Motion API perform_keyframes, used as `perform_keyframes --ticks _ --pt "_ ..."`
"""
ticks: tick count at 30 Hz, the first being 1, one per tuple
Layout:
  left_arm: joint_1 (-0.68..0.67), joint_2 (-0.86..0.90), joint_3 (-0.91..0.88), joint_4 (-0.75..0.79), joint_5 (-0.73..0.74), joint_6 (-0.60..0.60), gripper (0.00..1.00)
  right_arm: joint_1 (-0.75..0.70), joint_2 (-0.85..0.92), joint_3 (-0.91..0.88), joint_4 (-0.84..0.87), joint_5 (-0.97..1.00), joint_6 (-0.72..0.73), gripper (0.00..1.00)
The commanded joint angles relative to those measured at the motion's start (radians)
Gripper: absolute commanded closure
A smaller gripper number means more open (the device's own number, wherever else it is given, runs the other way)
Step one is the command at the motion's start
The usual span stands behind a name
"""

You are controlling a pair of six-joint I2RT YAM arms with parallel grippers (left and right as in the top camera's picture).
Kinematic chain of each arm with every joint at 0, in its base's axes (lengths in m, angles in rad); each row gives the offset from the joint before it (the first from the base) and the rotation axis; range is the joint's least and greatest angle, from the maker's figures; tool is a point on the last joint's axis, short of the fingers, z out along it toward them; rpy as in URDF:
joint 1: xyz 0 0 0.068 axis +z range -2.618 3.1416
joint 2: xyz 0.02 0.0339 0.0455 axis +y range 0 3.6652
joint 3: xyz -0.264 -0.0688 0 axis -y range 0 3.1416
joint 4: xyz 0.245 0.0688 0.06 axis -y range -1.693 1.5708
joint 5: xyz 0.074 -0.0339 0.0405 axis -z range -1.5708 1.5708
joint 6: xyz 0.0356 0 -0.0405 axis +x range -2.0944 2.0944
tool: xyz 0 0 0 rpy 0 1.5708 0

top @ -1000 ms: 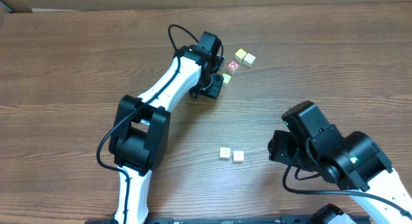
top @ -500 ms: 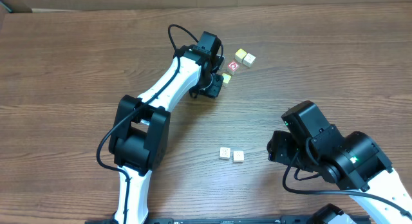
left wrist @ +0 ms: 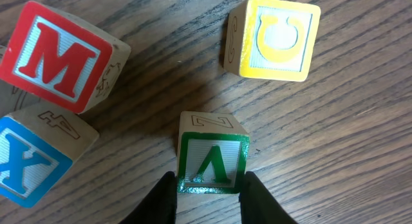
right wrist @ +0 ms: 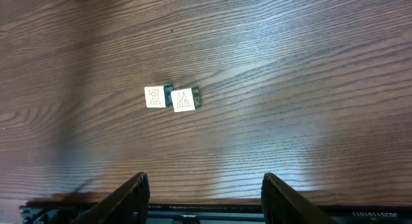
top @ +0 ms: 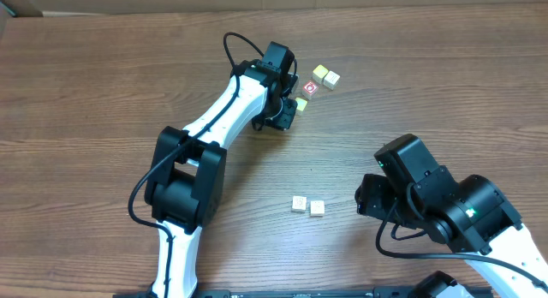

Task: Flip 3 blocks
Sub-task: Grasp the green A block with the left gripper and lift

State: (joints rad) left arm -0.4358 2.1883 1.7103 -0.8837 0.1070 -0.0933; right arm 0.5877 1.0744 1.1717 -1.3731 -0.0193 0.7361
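- The wooden table carries every block.
- The right gripper hangs over the table, spread and empty.
- The left gripper pinches the green block by 2 opposite sides; that block rests on the table.
- Near it sit a red M block, a blue X block and a yellow block.
- Ahead of the right gripper, a cream block sits close to a second cream block.

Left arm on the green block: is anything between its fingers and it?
Nothing visible. The green block sits between the fingers of the left gripper; the red block, blue block and yellow block lie apart.
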Motion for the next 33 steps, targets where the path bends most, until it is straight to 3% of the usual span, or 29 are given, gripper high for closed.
perform_keyframes --ticks 1,5,10,13,15,18,33 --pt "0.004 0.013 0.029 0.005 -0.011 0.026 0.82 -0.005 -0.004 0.021 0.002 0.001 -0.005 0.43" --pt "0.003 0.013 0.029 0.006 -0.011 0.026 0.9 -0.005 -0.004 0.021 0.003 0.002 -0.005 0.43" --pt "0.005 0.013 0.029 -0.001 -0.011 0.019 0.93 -0.005 -0.004 0.021 0.008 0.001 -0.005 0.43" --pt "0.006 0.013 0.029 -0.004 -0.011 0.018 0.8 -0.005 -0.004 0.021 0.009 0.001 -0.005 0.43" --pt "0.005 0.013 0.029 -0.002 -0.011 0.011 0.52 -0.005 -0.004 0.021 0.009 0.001 -0.005 0.43" --pt "0.005 0.013 0.029 0.003 -0.01 0.01 0.44 -0.005 -0.004 0.021 0.009 0.001 -0.005 0.43" --pt "0.003 0.016 0.027 0.042 -0.002 -0.016 0.49 -0.005 -0.004 0.021 0.013 0.001 -0.005 0.43"
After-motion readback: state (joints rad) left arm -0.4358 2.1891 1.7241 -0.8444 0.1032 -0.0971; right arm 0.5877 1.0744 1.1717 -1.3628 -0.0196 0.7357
